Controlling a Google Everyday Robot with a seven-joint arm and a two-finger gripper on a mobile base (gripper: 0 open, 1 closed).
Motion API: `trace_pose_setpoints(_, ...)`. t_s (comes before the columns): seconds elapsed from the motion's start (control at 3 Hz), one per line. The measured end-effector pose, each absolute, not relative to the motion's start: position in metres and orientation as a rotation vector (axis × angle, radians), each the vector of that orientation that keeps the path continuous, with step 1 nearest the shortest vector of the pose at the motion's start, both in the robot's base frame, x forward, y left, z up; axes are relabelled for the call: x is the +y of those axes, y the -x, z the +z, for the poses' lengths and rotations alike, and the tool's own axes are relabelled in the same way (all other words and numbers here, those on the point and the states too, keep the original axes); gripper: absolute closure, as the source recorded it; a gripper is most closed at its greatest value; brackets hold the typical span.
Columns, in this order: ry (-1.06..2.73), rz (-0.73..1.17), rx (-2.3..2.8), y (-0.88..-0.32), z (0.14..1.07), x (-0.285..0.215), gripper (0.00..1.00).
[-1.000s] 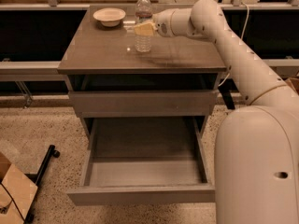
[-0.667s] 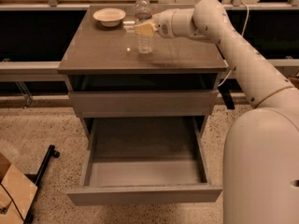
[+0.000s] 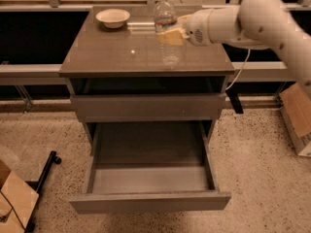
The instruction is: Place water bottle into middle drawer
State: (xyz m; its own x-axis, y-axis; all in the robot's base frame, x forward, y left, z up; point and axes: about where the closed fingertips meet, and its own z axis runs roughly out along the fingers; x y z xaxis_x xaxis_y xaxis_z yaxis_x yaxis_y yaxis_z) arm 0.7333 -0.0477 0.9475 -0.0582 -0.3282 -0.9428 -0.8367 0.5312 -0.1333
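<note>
At the worktop's (image 3: pixel 112 52) back-right, the gripper (image 3: pixel 170 35) clasps the water bottle (image 3: pixel 165 16) (grasp done); lowering it into the open middle drawer (image 3: pixel 150 201) remains.

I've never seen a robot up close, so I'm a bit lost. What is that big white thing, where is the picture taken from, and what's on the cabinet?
The white shape is a robot's arm. A single camera looks down at the cabinet from its front. The arm's grasping part, the end effector, is over the right side of the cabinet top, closed around a clear water bottle. A cream bowl sits at the back left. Lower down, one drawer is pulled out.
</note>
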Motion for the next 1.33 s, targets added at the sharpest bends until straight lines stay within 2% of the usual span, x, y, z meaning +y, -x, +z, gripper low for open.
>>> trace_pose_setpoints(0.67,1.151,0.586,1.625,-0.599,0.927,-0.075,1.00)
trace_pose_setpoints(1.0,1.185,0.626,1.614,-0.575,0.882,-0.059,1.00)
trace_pose_setpoints(1.33,1.191,0.681,1.606,-0.580,0.812,-0.031,1.00)
